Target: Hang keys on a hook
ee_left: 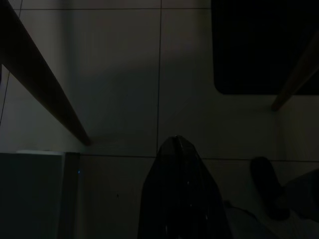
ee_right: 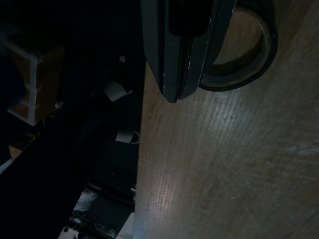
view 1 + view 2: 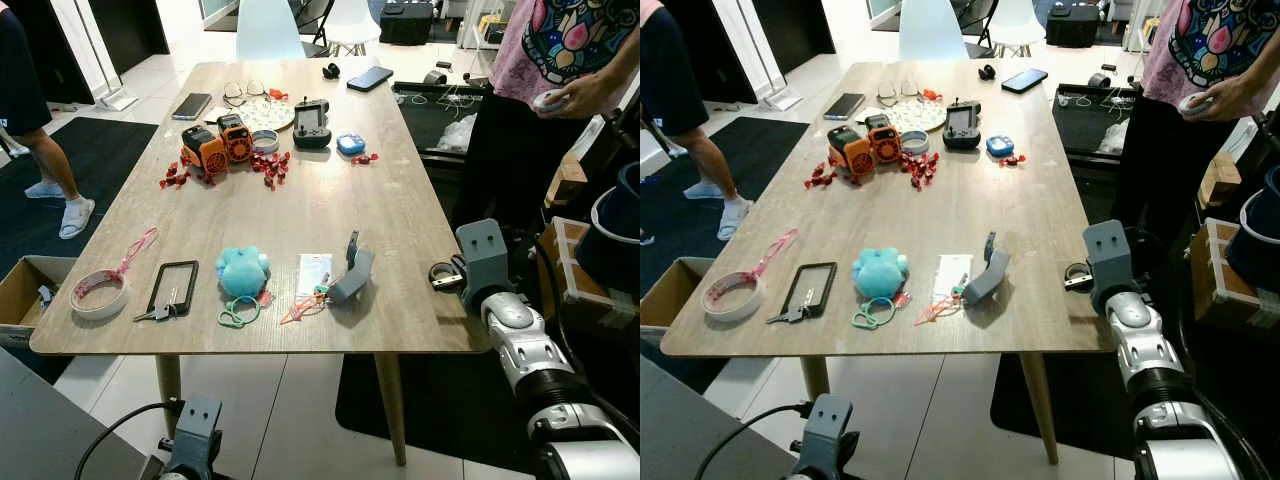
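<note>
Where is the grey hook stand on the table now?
In the left eye view, the grey hook stand stands near the table's front edge, right of centre, beside the white card and right of the blue plush toy.

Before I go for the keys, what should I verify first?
1. Keys found: ok, front left of the table, beside a black case.
2. Hook found: ok, near the front edge, right of the plush.
3. Keys held: not ok, they lie on the table, no claw near.
4. Right claw placed: not ok, at the table's right edge, far from the keys.
5. Left claw raised: not ok, low over the floor.
6. Person out of reach: cannot tell.
</note>
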{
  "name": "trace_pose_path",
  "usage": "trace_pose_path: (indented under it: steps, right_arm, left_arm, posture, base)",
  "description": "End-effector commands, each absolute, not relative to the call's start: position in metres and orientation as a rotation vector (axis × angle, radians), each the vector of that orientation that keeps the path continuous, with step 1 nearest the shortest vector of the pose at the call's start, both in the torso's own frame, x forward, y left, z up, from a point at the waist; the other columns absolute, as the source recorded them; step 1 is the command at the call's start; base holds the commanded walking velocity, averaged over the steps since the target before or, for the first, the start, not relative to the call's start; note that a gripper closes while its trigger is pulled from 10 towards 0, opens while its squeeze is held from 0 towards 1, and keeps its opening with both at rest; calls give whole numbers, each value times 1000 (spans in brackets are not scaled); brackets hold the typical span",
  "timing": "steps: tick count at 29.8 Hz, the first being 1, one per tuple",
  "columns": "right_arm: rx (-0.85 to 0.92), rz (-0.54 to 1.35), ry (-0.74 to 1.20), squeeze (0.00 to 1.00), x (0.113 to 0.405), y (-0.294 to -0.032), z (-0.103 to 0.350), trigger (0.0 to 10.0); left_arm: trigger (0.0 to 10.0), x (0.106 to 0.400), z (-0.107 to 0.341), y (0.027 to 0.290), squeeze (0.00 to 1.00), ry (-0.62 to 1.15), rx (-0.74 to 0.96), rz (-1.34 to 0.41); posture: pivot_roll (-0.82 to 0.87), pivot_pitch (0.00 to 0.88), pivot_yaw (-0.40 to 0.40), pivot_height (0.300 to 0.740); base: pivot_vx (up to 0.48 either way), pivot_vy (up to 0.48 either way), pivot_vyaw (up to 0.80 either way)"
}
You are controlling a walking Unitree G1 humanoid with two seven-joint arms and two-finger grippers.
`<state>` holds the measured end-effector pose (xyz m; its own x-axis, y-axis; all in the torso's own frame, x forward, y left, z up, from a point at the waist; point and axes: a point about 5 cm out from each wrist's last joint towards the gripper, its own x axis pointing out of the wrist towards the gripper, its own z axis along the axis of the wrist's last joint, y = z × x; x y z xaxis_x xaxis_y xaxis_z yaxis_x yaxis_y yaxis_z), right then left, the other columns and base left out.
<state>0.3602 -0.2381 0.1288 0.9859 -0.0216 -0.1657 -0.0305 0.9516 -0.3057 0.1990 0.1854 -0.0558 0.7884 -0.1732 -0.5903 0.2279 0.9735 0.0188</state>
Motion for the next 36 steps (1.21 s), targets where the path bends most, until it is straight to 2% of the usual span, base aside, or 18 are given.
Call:
trace_pose_path:
  steps: [1,7,10,19,28,30,36]
  right_arm:
    - [-308,-20,215,0,356,-245,119,10000]
    - [-300,5,223,0,355,-239,115,10000]
    - [-254,137,209,0,353,-214,111,10000]
    - [-201,347,184,0,346,-173,105,10000]
    - [-183,467,177,0,338,-153,105,10000]
    - [-133,544,159,0,334,-140,109,10000]
    - [-101,587,135,0,331,-137,115,10000]
  left_arm:
    - [10000,193,-59,189,8,652,84,-209]
    - [10000,194,-59,190,8,653,87,-211]
    - [10000,194,-58,190,12,654,92,-211]
    - [10000,196,-58,190,8,652,92,-212]
    - [10000,196,-58,189,8,652,92,-214]
    - [10000,196,-58,188,8,652,92,-215]
    - [10000,197,-58,187,8,650,88,-216]
  posture:
    - [52,128,37,740]
    - [54,128,40,740]
    - [55,127,42,740]
    - [57,124,41,740]
    - [53,115,40,740]
    - [51,113,39,740]
    - [53,111,34,740]
  base:
    - [0,0,0]
    - [0,0,0]
    - [0,0,0]
    - [0,0,0]
    - [0,0,0]
    - [0,0,0]
    - [0,0,0]
